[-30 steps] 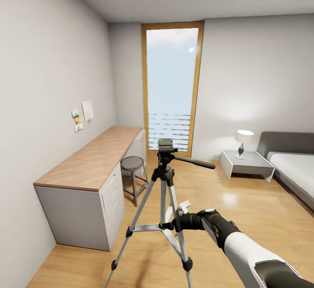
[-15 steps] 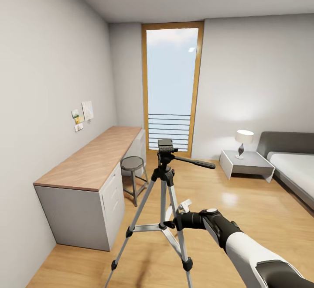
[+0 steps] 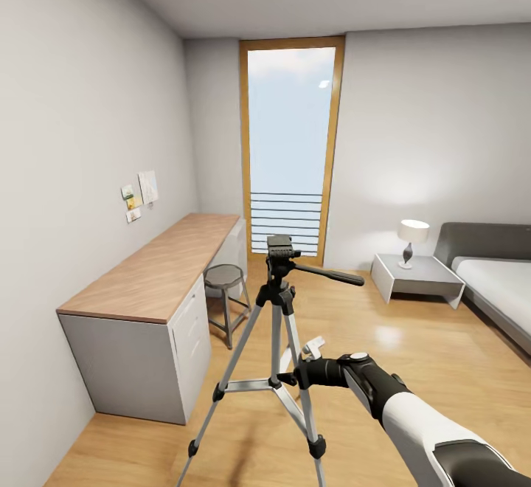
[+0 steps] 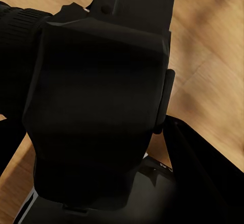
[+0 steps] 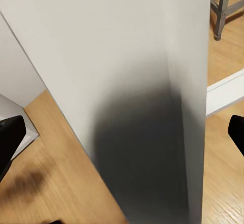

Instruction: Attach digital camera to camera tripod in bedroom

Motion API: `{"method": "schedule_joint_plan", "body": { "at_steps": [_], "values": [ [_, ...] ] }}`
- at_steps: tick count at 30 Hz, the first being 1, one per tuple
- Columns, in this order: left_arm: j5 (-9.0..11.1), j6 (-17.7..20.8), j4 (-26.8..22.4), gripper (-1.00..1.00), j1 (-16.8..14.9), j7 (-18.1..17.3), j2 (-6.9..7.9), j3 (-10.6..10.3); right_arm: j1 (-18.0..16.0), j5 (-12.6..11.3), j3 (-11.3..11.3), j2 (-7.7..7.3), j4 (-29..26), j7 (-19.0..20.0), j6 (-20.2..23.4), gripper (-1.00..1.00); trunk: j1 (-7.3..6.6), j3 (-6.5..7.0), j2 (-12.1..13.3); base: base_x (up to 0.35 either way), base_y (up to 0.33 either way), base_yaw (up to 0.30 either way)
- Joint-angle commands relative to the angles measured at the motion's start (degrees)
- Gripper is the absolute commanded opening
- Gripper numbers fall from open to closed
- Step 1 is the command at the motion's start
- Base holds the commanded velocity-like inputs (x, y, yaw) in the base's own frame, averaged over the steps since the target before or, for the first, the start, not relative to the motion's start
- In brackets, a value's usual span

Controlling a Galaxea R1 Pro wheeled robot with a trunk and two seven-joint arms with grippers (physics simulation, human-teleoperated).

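right claw: the black claw (image 3: 295, 378) on the white-and-black right arm is seen in the head view beside the lower part of the tripod's centre column, near the leg braces; in the right wrist view two dark fingertips (image 5: 10, 140) are spread well apart, with a pale grey part of the tripod between them and nothing pinched.
left claw: in the left wrist view a chunky black camera body (image 4: 96, 117) is seen very close up; whether the left claw is pressed onto it cannot be told.
digital camera: the small black camera is seen above light wood floor planks (image 4: 213, 66); its lens points off to one side.
camera tripod: the tall tripod with three thin silver legs and black joints (image 3: 276, 354) stands upright on the plank floor in the middle of the bedroom; its black head is bare and its long pan handle points toward the bed side.
surroundings: a long wood-topped grey counter (image 3: 158, 269) runs along the left wall, a round grey stool (image 3: 225, 288) beside it; a tall wood-framed window (image 3: 290, 147), a low white bedside table (image 3: 417, 277) bearing a lamp (image 3: 411, 240), and a grey bed (image 3: 494, 284) are further back.
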Motion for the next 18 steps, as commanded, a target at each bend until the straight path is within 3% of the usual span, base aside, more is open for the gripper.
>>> {"method": "schedule_joint_plan", "body": {
  "at_steps": [1,18],
  "values": [
    [-0.19,-0.10,-0.01,-1.00,-0.04,0.11,-0.01,0.35,-0.03,0.25,-0.01,0.00,-0.13,0.17,0.33,-1.00,0.02,-0.10,-0.08,0.000,0.000,0.000],
    [-0.19,-0.10,-0.01,-1.00,-0.05,0.11,-0.01,0.35,-0.03,0.41,0.07,0.02,-0.13,0.08,0.41,-1.00,0.02,-0.10,-0.08,0.000,0.000,0.000]
  ]
}}
